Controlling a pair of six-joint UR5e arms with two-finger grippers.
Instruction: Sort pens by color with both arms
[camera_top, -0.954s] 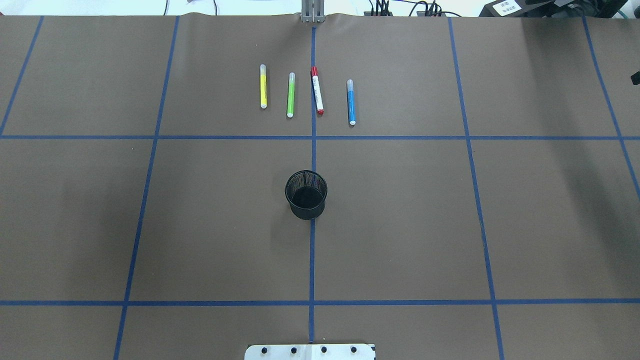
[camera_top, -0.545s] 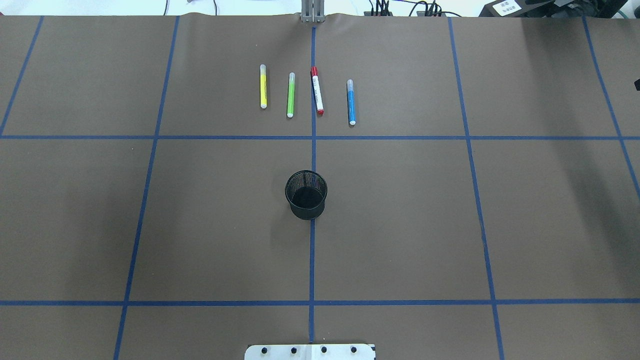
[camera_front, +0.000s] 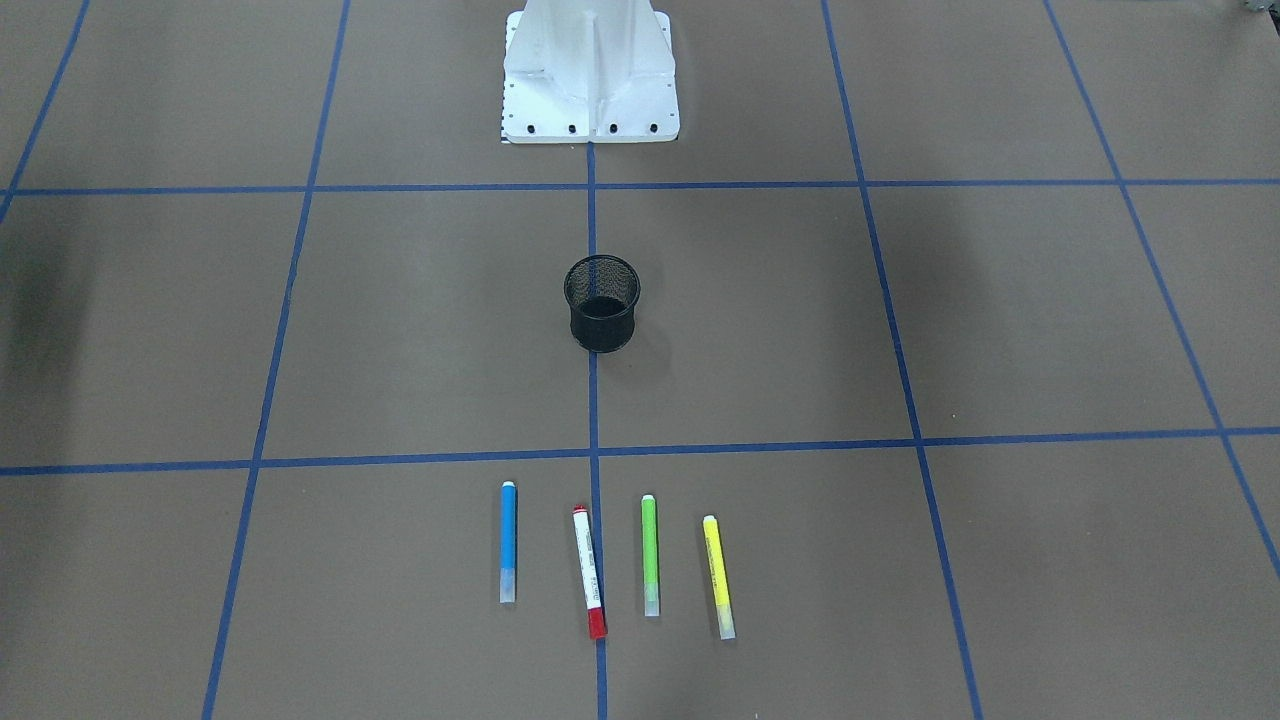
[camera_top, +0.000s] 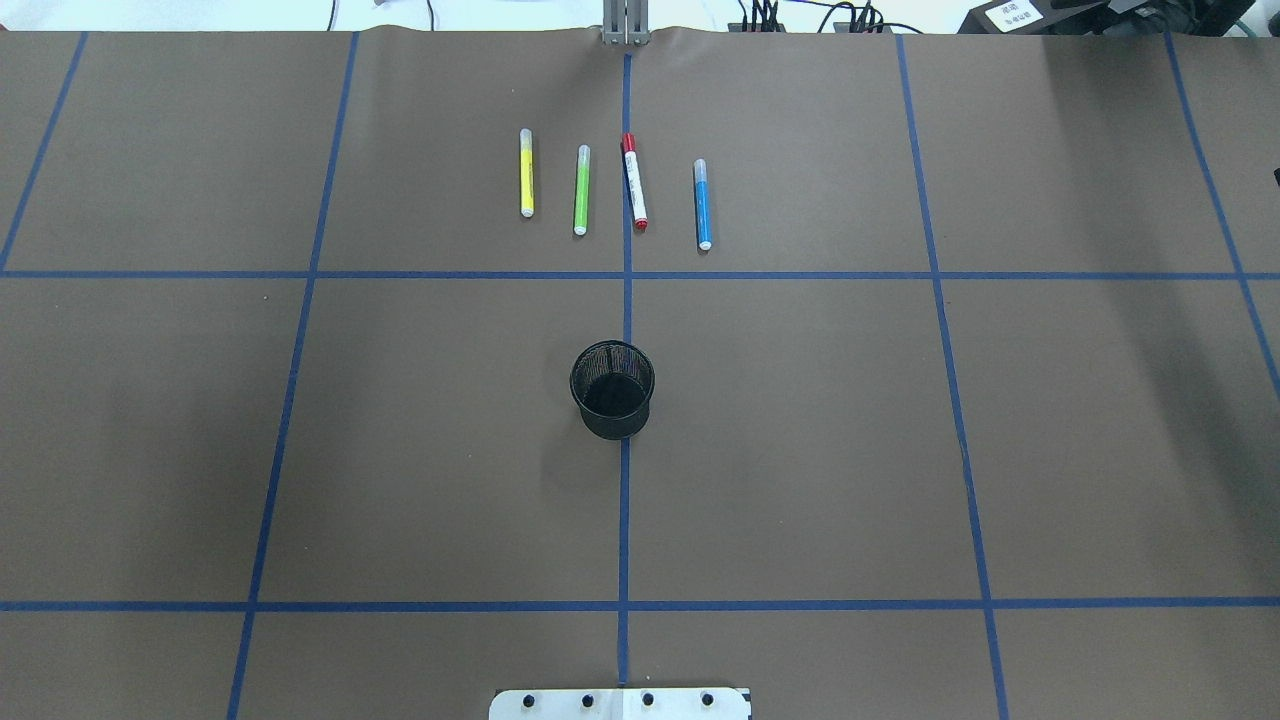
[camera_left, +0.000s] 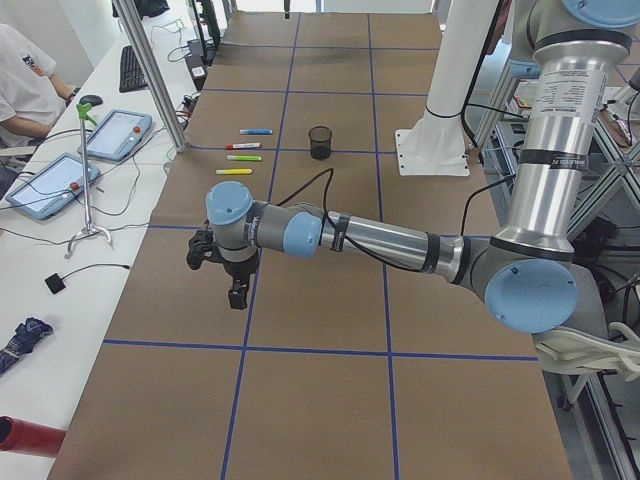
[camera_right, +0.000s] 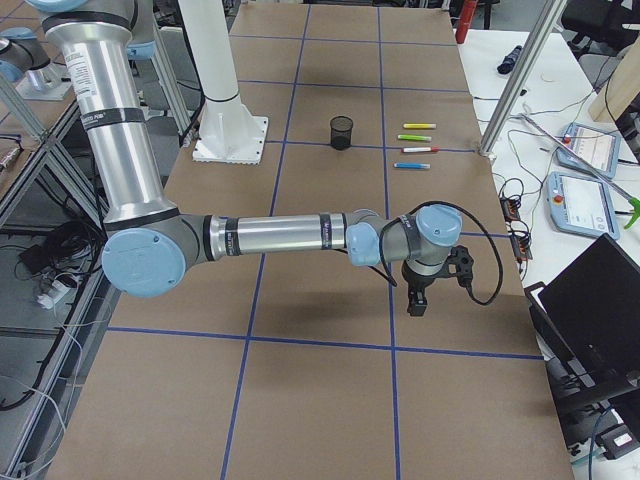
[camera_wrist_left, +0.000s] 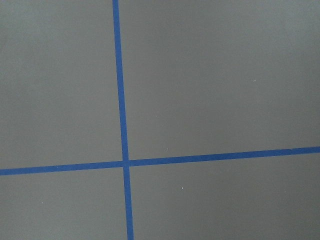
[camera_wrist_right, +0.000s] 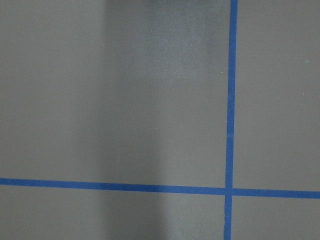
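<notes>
Four pens lie side by side on the brown table's far side: yellow (camera_top: 526, 172), light green (camera_top: 581, 190), white with red ends (camera_top: 634, 182) and blue (camera_top: 702, 204). They also show in the front view: blue (camera_front: 508, 541), white-red (camera_front: 588, 571), green (camera_front: 650, 555), yellow (camera_front: 718, 577). My left gripper (camera_left: 237, 290) hangs over the table's left end, far from the pens. My right gripper (camera_right: 417, 300) hangs over the right end. Only the side views show the grippers, and both are open.
A black mesh cup (camera_top: 612, 389) stands upright at the table's middle, between the pens and the white pedestal base (camera_front: 590, 75). Blue tape lines (camera_top: 625, 275) grid the table. Tablets and a stand (camera_left: 90, 195) sit on the side bench.
A small dark tip at the overhead view's right edge has slid toward the near side and almost out of view. Pens and cup have not moved.
</notes>
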